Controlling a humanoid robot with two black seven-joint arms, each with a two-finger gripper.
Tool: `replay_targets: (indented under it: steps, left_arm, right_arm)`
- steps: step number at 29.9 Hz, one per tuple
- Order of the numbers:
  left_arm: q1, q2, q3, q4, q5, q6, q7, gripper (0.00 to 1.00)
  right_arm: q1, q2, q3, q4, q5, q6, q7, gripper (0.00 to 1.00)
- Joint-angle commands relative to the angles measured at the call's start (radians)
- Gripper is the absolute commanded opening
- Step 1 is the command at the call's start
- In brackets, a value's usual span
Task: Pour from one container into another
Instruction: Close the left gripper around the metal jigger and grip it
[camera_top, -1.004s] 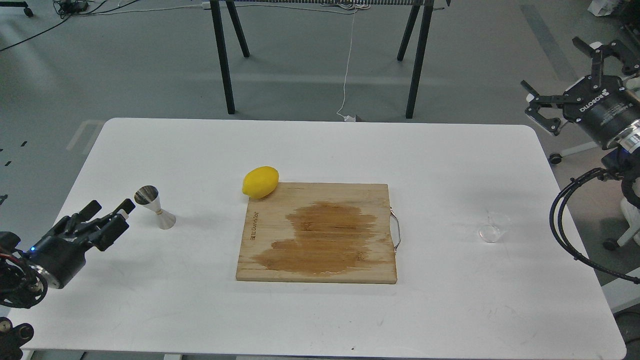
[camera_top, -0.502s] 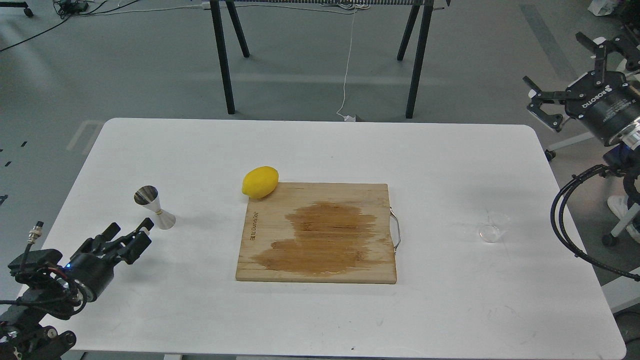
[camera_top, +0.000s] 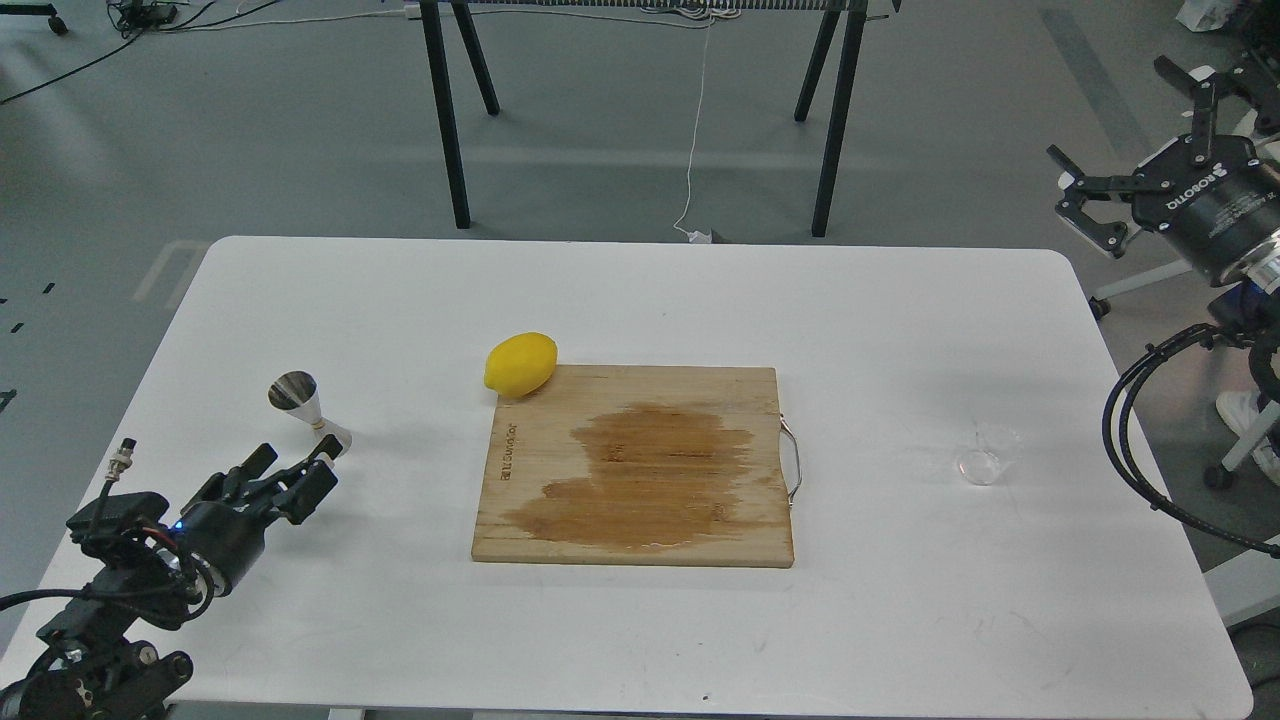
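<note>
Bench: white, carries everything; both arms reach in from its outer ends.
Cutting board: wooden, flat in the middle of the bench, between the two hands and well apart from each; a dark wet-looking patch covers its centre.
Lemon: at the board's far left corner, beyond and to the right of the left hand; no part in the pour.
Left hand: low over the bench's left side, fingers wide open; nothing is held between them. The fingertips point up and to the right.
Right hand: raised off the bench past its far right corner, fingers spread wide apart, empty.
Jigger: steel, upright, wide mouth up, long axis vertical. It stands just beyond the left hand's fingertips and slightly left of their line; its base is partly hidden behind them, so whether they touch cannot be told.
Cup: clear, upright on the bench's right side, well below and to the left of the right hand, and right across the board from the left hand.
Nearer arm: the left to the jigger, the right to the cup.
Key relation, as a judgement: the pouring vessel and the receiving one stand at opposite ends of the bench, so the right hand would need to come down to the cup and carry it across.
</note>
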Motion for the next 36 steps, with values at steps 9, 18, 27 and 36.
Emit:
replay_targets:
  steps: [9, 18, 27, 36]
  left_arm:
    - [-0.067, -0.076, 0.029, 0.124, 0.000, 0.000, 0.000, 0.99]
    - [-0.130, -0.157, 0.070, 0.257, -0.014, 0.000, 0.000, 0.97]
    - [-0.162, -0.165, 0.070, 0.283, -0.017, 0.000, 0.000, 0.96]
    - [-0.188, -0.196, 0.072, 0.378, -0.015, 0.000, 0.000, 0.79]
  right_arm:
    - [0.000, -0.002, 0.007, 0.000, 0.000, 0.000, 0.000, 0.99]
    - [0.000, -0.008, 0.010, 0.002, 0.002, 0.000, 0.000, 0.99]
    - [0.000, -0.008, 0.010, 0.004, 0.002, 0.000, 0.000, 0.99]
    - [0.000, -0.009, 0.010, 0.005, 0.002, 0.000, 0.000, 0.99]
